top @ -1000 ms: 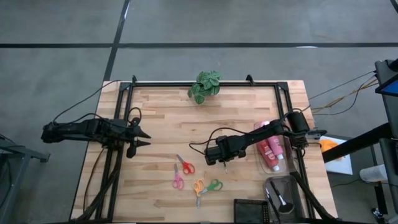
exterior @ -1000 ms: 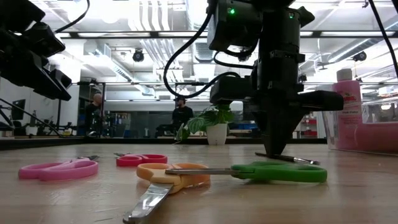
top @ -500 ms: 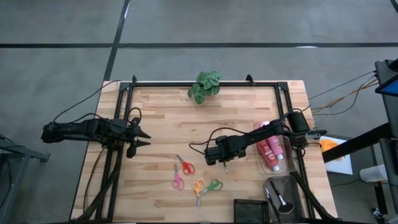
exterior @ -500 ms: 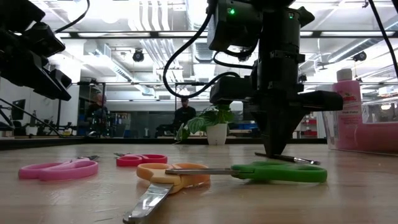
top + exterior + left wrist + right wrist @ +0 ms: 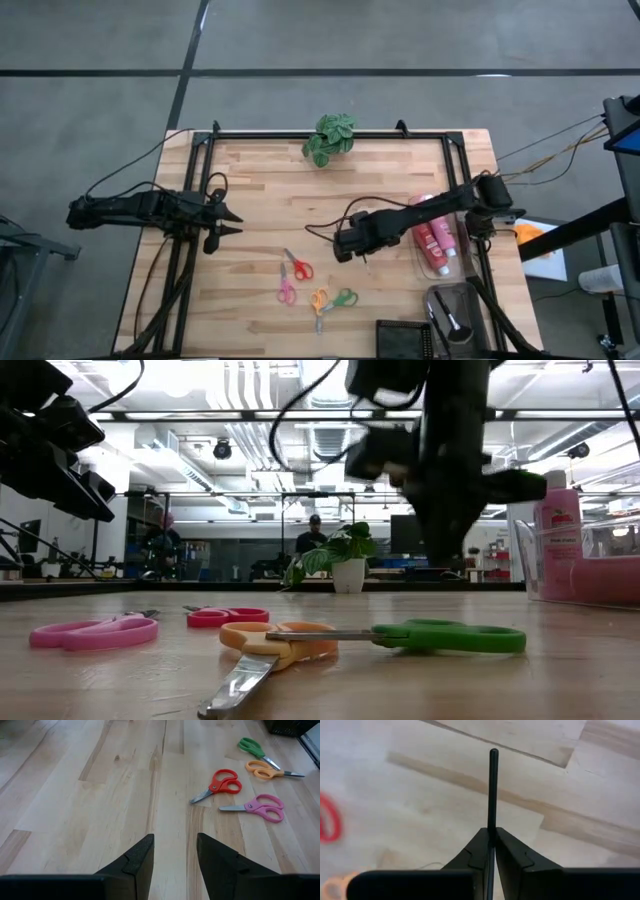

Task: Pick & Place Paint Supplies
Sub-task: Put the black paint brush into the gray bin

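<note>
Two arms show in the high view: the left gripper (image 5: 228,221) hovers at the table's (image 5: 260,180) left side with its fingers apart and empty, while the right gripper (image 5: 362,258) sits mid-table, left of a clear tray (image 5: 423,265) holding the red and pink bottles (image 5: 436,238). Four pairs of scissors (image 5: 312,285) lie nearer the front edge, and a leafy plant (image 5: 328,137) stands at the back.

In the low view, the right arm hangs above the wood, clear of the green scissors (image 5: 450,637); a pink bottle (image 5: 556,530) stands at right.

The left wrist view shows parted fingers (image 5: 140,857) over bare wood.

The right wrist view shows fingers pinched together on a thin dark brush handle (image 5: 493,795), lifted off the table.
</note>
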### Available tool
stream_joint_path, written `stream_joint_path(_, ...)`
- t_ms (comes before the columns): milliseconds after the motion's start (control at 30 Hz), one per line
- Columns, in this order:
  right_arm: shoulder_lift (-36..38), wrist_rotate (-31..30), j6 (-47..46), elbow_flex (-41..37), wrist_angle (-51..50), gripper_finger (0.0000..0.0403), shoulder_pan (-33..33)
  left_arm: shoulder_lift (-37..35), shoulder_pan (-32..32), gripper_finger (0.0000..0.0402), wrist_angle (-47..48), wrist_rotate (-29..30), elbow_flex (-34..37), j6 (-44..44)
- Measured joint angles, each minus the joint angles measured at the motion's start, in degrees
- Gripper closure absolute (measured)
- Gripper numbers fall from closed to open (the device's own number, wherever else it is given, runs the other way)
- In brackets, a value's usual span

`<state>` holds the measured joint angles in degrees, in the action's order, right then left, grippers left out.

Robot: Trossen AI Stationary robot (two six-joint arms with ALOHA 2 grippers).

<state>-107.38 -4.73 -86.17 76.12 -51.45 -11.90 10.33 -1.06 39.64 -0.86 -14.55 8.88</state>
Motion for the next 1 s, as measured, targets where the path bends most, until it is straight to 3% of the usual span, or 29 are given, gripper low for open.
stream_joint_path(333,14.1,0.0,11.2,-0.3,-0.7,0.0381,-2.4,0.0,0.0,0.0252,0.0,0.0,0.0,0.0)
stream_joint_path(633,24.2,2.2,25.0,-0.4,-1.6,0.0381,-13.6,0.0,0.0,0.0252,0.0,0.0,0.0,0.0)
stream_joint_path(1000,25.8,3.3,-3.4,-0.5,-5.3,0.0381,-31.4,0.0,0.0,0.0252,0.0,0.0,0.0,0.0)
